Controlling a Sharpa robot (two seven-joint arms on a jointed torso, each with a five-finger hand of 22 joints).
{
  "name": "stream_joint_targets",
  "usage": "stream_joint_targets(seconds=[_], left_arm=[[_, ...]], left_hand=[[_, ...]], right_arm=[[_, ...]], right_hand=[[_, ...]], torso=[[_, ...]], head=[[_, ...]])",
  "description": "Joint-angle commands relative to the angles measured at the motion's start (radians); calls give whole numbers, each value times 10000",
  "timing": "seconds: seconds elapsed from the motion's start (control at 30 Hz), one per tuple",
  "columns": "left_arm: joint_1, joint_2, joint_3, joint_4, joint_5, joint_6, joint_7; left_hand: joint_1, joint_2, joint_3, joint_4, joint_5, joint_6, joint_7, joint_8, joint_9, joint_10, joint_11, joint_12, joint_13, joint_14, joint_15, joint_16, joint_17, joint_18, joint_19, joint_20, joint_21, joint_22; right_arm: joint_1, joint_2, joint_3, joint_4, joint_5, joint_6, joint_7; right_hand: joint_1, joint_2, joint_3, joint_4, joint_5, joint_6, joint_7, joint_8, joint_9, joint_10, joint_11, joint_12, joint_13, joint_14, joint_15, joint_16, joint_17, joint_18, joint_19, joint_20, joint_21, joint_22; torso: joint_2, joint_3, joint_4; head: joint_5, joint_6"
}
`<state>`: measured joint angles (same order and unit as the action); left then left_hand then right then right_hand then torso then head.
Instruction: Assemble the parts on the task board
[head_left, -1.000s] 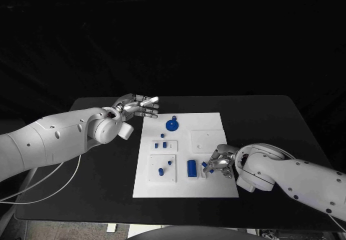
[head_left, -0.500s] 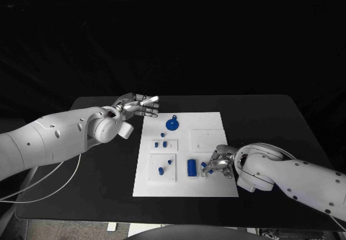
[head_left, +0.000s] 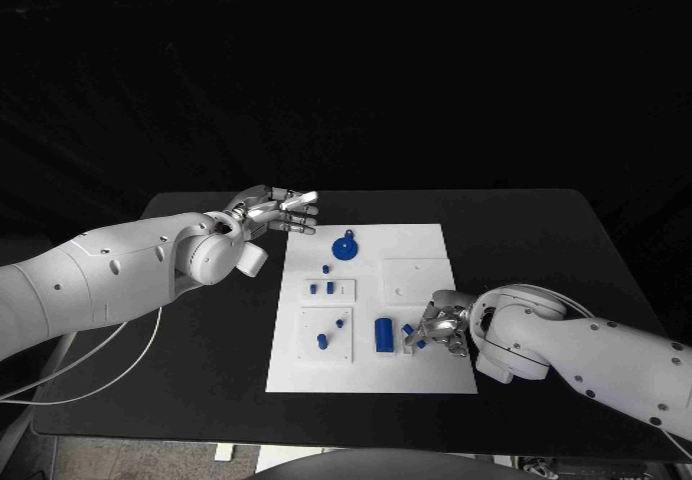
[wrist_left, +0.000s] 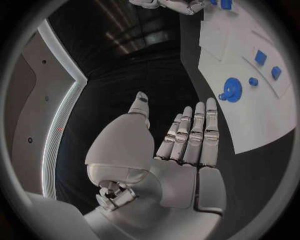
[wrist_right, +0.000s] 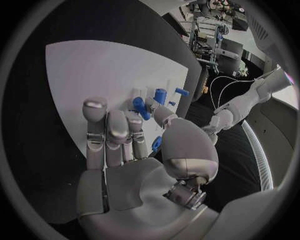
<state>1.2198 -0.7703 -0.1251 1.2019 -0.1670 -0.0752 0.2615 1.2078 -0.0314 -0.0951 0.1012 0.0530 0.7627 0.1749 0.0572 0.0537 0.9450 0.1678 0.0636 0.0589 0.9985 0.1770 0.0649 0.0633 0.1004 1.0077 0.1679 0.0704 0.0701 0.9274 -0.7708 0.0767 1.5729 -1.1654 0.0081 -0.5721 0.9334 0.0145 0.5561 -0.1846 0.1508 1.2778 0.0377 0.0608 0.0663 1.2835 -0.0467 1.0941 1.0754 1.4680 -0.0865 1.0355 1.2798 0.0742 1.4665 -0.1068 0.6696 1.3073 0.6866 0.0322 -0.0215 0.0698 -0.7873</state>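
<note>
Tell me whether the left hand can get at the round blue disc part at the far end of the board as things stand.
Probably yes. The left robot hand hovers open just off the task board far corner, and the round blue disc lies close beside it with bare board between and nothing over it.

Black table (head_left: 519, 240), rectangular top, matte dark surface; its far edge and both side edges are visible in the head view. One item lies directly on it: the white task board (head_left: 418, 245), a flat rectangular plate set lengthwise near the table's middle, long axis running from the near side toward the far side. The board's near edge sits close to the table's near edge; its far edge lies well short of the table's far edge. Bare black tabletop borders the board on both long sides.
</note>
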Motion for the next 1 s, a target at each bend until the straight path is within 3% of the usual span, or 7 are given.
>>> stream_joint_targets(seconds=[0.03, 0.93, 1.0], left_arm=[[11, 3, 5, 25, -46, 73, 35], [12, -23, 4, 33, -64, 77, 18], [12, -23, 4, 34, -73, 82, 15]], left_hand=[[0, -35, 49, 29, -44, 14, 0, -21, 6, -23, 8, -28, -7, -50, -2, -43, -10, 82, 60, -34, -10, 2], [13, -25, 52, 20, -41, 15, 0, -21, 6, -28, 11, -28, -7, -48, -1, -42, -10, 85, 58, -31, -11, 2], [18, -26, 53, 15, -41, 13, 2, -21, 6, -29, 11, -28, -7, -47, -1, -42, -10, 85, 58, -31, -11, 2]], right_arm=[[-64, 7, -55, -61, -149, 484, -295], [-89, 145, -108, -257, -424, 1112, -566], [-90, 145, -110, -262, -435, 1187, -596]], right_hand=[[-7, 119, -20, 84, -64, 90, -87, 23, -6, -12, 4, -47, -5, 76, -19, 18, -8, -144, 512, -39, 14, 329], [-321, -85, -147, 296, -134, 37, -88, 21, -8, -73, 12, -116, -46, 59, -12, -8, -16, -137, 502, -32, -38, 322], [-383, -210, -282, 338, 110, 24, -90, 21, -8, -95, 17, -137, -63, 49, -8, -36, -28, -135, 499, -28, -56, 320]], torso=[[0, 5, 1], [-1, 4, -6], [-3, 6, -8]], head=[[11, -2], [42, -68], [39, -75]])
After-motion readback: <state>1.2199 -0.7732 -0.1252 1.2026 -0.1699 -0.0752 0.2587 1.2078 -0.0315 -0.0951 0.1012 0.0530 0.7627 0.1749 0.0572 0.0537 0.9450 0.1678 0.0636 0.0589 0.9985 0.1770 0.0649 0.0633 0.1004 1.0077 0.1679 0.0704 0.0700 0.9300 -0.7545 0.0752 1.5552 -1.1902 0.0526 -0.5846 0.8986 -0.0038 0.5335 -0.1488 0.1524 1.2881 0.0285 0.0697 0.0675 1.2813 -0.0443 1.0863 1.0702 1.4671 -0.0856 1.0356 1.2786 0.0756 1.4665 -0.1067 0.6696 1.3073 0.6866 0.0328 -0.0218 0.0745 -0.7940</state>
